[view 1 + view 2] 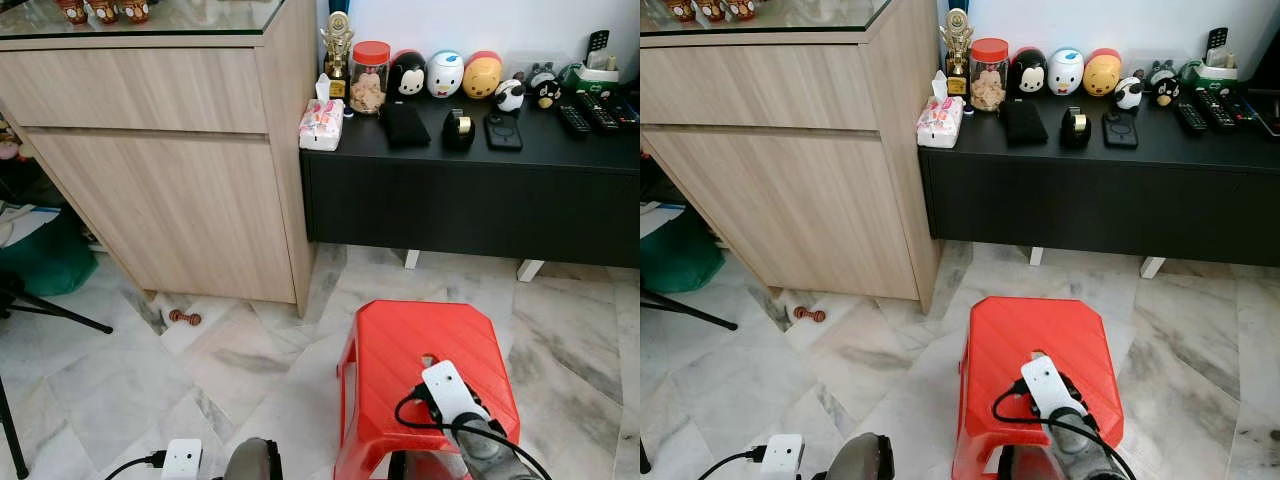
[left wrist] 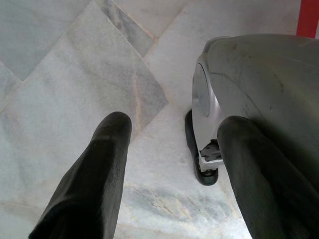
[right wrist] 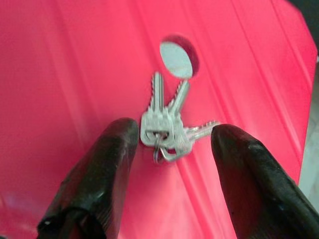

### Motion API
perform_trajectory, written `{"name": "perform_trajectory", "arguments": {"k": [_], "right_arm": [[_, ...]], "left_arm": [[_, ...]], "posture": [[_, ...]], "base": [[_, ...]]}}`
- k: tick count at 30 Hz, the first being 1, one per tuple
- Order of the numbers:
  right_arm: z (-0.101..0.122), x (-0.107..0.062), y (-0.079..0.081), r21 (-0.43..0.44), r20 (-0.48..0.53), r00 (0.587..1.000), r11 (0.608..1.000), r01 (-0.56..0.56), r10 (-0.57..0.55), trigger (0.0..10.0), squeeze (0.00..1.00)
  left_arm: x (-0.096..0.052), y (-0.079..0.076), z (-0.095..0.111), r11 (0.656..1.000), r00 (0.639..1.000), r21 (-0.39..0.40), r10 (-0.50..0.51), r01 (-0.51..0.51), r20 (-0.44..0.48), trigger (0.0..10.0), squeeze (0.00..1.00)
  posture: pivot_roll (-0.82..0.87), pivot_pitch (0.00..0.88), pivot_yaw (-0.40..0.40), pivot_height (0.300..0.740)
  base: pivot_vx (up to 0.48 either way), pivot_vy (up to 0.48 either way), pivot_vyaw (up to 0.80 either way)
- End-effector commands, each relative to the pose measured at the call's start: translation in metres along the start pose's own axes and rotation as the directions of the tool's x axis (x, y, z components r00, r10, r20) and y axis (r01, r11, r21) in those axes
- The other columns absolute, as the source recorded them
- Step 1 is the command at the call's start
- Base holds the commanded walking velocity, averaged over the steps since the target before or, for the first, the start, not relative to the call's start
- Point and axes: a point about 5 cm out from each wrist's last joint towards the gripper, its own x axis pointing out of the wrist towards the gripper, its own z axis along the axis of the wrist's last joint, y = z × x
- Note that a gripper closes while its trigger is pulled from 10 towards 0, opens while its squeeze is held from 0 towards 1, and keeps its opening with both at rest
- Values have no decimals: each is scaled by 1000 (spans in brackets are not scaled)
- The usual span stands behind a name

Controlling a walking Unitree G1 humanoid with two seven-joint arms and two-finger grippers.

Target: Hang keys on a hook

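Pickup step in hand: right gripper point(image 3: 167, 144) spread wide, straddling the bunch of keys point(image 3: 167, 124) lying flat on the red stool point(image 3: 75, 74) (beside its centre hole). Next: lower, pinch the ring. Left gripper point(image 2: 172, 149) idle, fingers apart, over marble floor point(image 2: 75, 64).

Keys point(image 3: 167, 127) lie flat on red stool point(image 1: 400, 350) top, just beside its centre hole; open ribbed seat is seen all round them. Right gripper point(image 3: 169, 149) fingers are spread, one each side of the bunch, nothing between. Left gripper point(image 2: 172, 149) is crowded on one side by a silver robot part point(image 2: 249, 89); bare marble floor point(image 2: 75, 74) elsewhere.
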Motion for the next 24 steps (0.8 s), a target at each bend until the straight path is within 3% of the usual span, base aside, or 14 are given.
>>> {"name": "perform_trajectory", "arguments": {"k": [1,16,17,18,19,24], "right_arm": [[-5,-1,0,13,-26,1000,1000,5,-5,10000,0],[-20,-5,4,82,-92,996,997,11,-4,10000,0],[-23,-6,4,97,-103,995,995,12,-2,7569,0],[-24,-6,4,102,-106,994,995,12,-1,7569,0],[-25,-6,5,111,-114,994,994,12,1,275,0],[-35,-10,8,146,-150,989,989,16,6,0,0]], "left_arm": [[-2,-1,-8,1000,999,1,-16,16,-28,10000,0],[-5,11,-14,1000,999,2,-3,3,-49,10000,0],[-5,11,-15,1000,999,2,-3,3,-50,10000,0],[-5,12,-15,1000,999,2,-2,3,-51,10000,0],[-5,12,-15,1000,999,3,-2,2,-52,10000,0],[-6,14,-17,1000,998,3,0,0,-56,10000,0]], "posture": [[11,82,9,626],[11,88,13,626],[10,89,14,626],[10,89,14,626],[8,90,15,626],[12,92,15,626]], "base": [[0,0,0],[0,0,0],[0,0,0],[0,0,0],[0,0,0],[0,0,0]]}}
